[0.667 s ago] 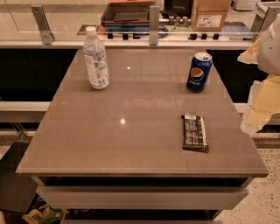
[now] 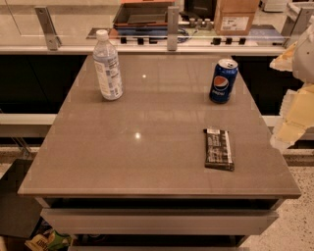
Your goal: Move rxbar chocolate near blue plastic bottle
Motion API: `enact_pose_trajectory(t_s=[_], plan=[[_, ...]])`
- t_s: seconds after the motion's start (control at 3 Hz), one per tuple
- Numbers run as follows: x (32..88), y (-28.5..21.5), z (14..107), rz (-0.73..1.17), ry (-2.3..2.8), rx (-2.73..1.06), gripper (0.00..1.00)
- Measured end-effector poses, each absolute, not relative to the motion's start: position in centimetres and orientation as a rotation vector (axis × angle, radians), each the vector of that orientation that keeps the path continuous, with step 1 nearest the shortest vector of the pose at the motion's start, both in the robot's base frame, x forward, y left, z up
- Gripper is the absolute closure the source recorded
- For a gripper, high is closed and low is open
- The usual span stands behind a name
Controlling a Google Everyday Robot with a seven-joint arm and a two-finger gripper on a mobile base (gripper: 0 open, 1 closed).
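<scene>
The rxbar chocolate (image 2: 219, 148), a flat black wrapper with white lettering, lies on the grey table (image 2: 147, 147) at the front right. The blue plastic bottle (image 2: 107, 66), clear with a white cap and a pale label, stands upright at the back left. My gripper (image 2: 287, 130), a pale cream shape, hangs at the right edge of the view, beside the table's right side and to the right of the bar. It touches nothing and holds nothing I can see.
A blue Pepsi can (image 2: 223, 81) stands upright at the back right, behind the bar. A counter with a glass rail (image 2: 171, 29), a tray and a cardboard box (image 2: 235, 14) runs behind the table. A drawer front (image 2: 157, 220) sits under the tabletop.
</scene>
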State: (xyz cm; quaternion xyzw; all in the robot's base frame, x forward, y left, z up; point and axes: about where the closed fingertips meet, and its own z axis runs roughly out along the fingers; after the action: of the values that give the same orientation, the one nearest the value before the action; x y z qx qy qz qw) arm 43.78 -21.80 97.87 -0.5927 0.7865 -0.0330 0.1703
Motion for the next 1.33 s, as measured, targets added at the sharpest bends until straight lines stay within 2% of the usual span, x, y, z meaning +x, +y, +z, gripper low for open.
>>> enact_pose_trajectory(t_s=[0.67,1.33], plan=[[41.7,-22.0,95.2,-0.046,2.398,-1.329,0.00],[40.4,-21.8,88.7,0.027,2.617,-0.864,0.00]])
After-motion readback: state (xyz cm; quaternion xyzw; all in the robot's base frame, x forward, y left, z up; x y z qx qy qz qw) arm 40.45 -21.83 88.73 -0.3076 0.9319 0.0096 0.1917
